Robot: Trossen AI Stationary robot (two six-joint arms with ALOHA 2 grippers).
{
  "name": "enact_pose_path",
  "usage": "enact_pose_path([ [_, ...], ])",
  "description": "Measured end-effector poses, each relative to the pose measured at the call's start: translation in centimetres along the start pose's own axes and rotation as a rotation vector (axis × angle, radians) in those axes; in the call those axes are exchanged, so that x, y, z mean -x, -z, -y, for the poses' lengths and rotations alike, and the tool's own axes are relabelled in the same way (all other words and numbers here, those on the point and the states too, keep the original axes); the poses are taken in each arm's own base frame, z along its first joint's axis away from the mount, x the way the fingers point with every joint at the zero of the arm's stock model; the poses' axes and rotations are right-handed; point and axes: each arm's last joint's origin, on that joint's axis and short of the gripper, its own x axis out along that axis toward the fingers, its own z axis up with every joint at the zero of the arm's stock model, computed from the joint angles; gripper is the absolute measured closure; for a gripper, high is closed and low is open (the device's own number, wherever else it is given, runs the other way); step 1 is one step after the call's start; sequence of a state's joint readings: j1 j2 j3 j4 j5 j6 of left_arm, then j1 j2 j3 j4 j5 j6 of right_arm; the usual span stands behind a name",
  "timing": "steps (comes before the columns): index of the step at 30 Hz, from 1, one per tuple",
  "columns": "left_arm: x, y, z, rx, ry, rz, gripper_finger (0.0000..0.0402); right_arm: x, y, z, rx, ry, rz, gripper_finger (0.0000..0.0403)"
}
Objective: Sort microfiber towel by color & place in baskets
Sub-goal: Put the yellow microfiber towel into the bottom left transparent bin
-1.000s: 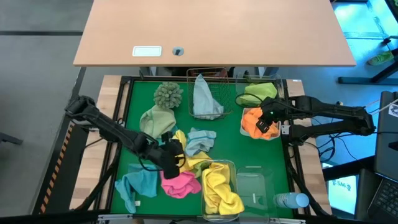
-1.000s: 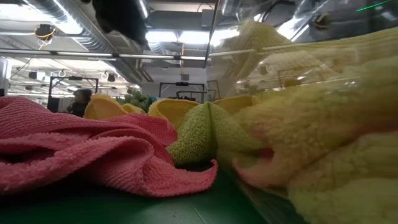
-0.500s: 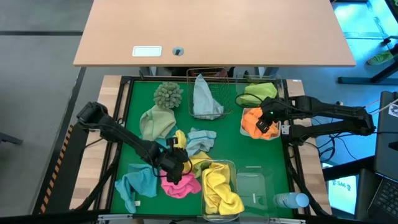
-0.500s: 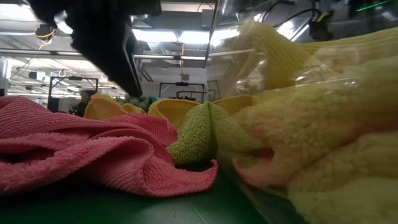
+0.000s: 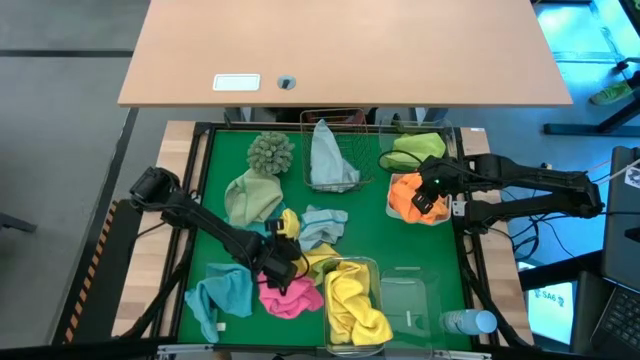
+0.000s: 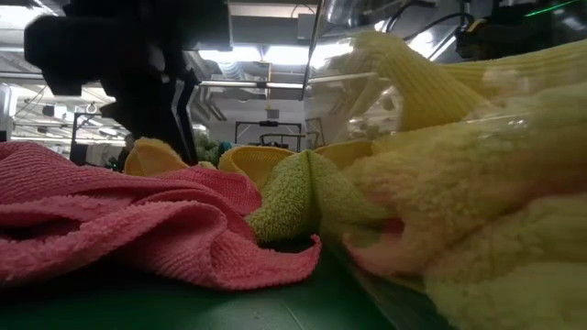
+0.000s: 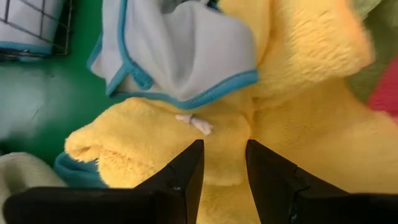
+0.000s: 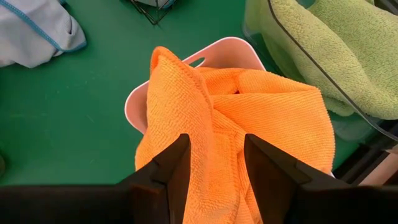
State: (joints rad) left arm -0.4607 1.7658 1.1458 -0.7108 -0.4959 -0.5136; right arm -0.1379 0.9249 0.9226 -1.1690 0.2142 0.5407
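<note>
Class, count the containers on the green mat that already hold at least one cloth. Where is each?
4: the wire basket at the back, the tub with the lime cloth, the white tray holding orange, and the front tub holding yellow. Others may be hidden.

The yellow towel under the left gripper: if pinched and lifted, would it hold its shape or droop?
The yellow towel lies bunched in soft folds, so it would probably droop. Its fluffy pile suggests it is light and should grip well. A pale grey-blue towel overlaps it, so that might drag along. The left gripper hovers open just above it.
</note>
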Motion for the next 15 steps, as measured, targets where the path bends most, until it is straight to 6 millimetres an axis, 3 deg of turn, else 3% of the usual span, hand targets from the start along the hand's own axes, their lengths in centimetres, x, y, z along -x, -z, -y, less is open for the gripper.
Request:
enact_pose_path([
  [10, -0.06, 0.37, -0.53, -0.101, -0.077, -0.024, 0.0288, 0.00, 0.01, -0.02, 0.000, -0.006, -0.003, 0.0253],
  [15, -0.32, 0.12, -1.00, -0.072, -0.091, -0.024, 0.0286, 0.00, 0.01, -0.02, 0.000, -0.006, -0.003, 0.0253],
])
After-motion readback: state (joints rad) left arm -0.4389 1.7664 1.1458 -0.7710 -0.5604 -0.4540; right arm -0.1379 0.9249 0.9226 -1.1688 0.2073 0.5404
